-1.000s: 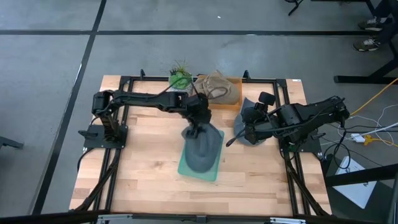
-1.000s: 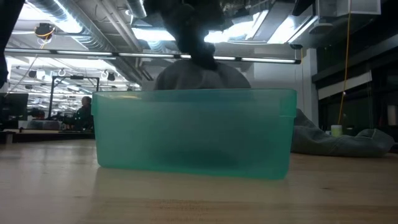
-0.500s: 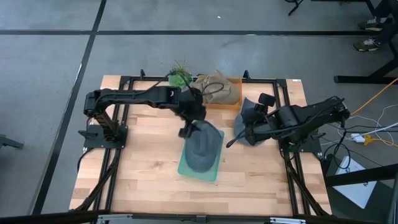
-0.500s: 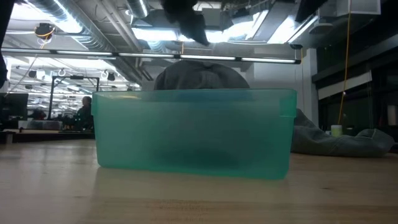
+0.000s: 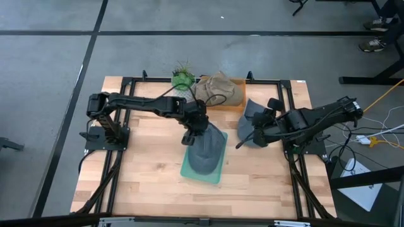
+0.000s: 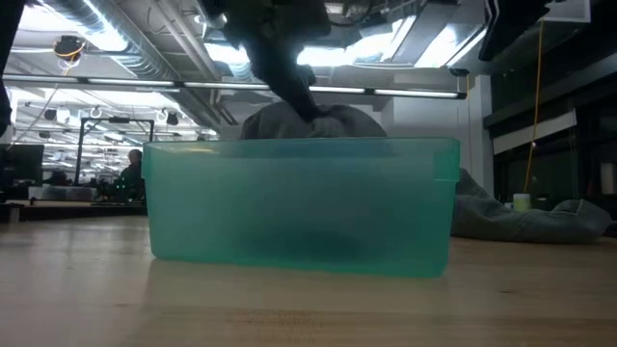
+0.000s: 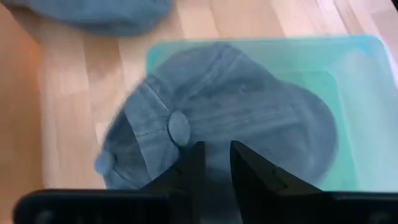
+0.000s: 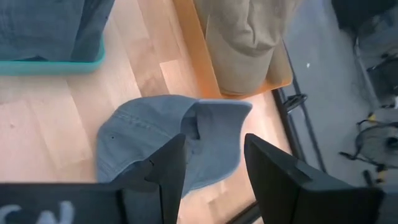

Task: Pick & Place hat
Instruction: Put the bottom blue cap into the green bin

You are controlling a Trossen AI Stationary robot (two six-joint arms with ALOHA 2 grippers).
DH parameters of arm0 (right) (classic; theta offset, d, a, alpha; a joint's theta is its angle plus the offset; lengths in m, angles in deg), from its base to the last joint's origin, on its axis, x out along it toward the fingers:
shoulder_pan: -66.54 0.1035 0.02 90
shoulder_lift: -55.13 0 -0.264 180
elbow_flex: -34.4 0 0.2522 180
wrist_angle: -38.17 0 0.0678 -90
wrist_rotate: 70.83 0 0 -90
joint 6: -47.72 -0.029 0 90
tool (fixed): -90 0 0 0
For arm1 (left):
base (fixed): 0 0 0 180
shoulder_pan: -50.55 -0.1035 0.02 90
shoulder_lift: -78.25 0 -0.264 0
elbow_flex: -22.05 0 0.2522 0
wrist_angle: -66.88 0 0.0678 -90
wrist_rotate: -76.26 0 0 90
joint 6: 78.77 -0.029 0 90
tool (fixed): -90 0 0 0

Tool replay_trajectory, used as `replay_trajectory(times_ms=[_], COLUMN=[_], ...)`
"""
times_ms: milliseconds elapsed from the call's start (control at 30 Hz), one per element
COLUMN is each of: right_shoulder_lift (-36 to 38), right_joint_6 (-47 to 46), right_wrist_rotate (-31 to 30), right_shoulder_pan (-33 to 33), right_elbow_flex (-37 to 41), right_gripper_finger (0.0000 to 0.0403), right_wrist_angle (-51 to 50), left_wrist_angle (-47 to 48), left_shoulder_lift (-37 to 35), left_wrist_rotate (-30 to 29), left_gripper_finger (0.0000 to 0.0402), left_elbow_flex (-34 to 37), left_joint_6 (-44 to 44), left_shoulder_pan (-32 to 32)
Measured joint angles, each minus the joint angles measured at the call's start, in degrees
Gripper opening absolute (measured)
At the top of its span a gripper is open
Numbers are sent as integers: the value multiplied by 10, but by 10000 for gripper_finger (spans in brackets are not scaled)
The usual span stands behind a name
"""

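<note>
A dark grey hat (image 5: 205, 154) lies crown up in the teal bin (image 5: 189, 171) at the table's middle. My left gripper (image 5: 191, 133) hovers over the hat's far end, its fingers close together above the cloth (image 7: 249, 106). A blue-grey hat (image 5: 251, 116) rests on the wood to the right, brim curled up. My right gripper (image 5: 259, 118) hangs over it, open, one finger on either side of the upturned brim (image 8: 214, 121); whether they touch it I cannot tell. My left gripper holds nothing between its two fingers. The fingers slant down from the table's far left (image 6: 307, 104). The hat stays seated in the bin, its top below the fingertips.
An orange tray (image 5: 230, 106) at the far edge holds a tan hat (image 5: 221, 88). A small green plant (image 5: 183, 77) stands left of it. Bare wood lies on the near side and to the left of the bin.
My left gripper rose off the dark hat and drew back toward the far edge, then came down again over the crown. The hat's smooth dome shows no pucker at the fingertips. The hat has stayed in the bin.
</note>
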Motion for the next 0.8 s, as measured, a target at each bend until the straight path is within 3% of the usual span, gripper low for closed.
replay_trajectory(times_ms=[433, 800], right_shoulder_lift=[49, 48], right_joint_6=[-56, -78], right_wrist_rotate=[52, 103], right_shoulder_pan=[0, 0], right_elbow_flex=[135, 223], right_gripper_finger=[161, 161], right_wrist_angle=[119, 278], left_wrist_angle=[-104, -100], left_shoulder_lift=[2, -66], left_wrist_rotate=[0, 1], left_gripper_finger=[57, 104], left_elbow_flex=[59, 57], left_joint_6=[29, 26], left_shoulder_pan=[-12, -11])
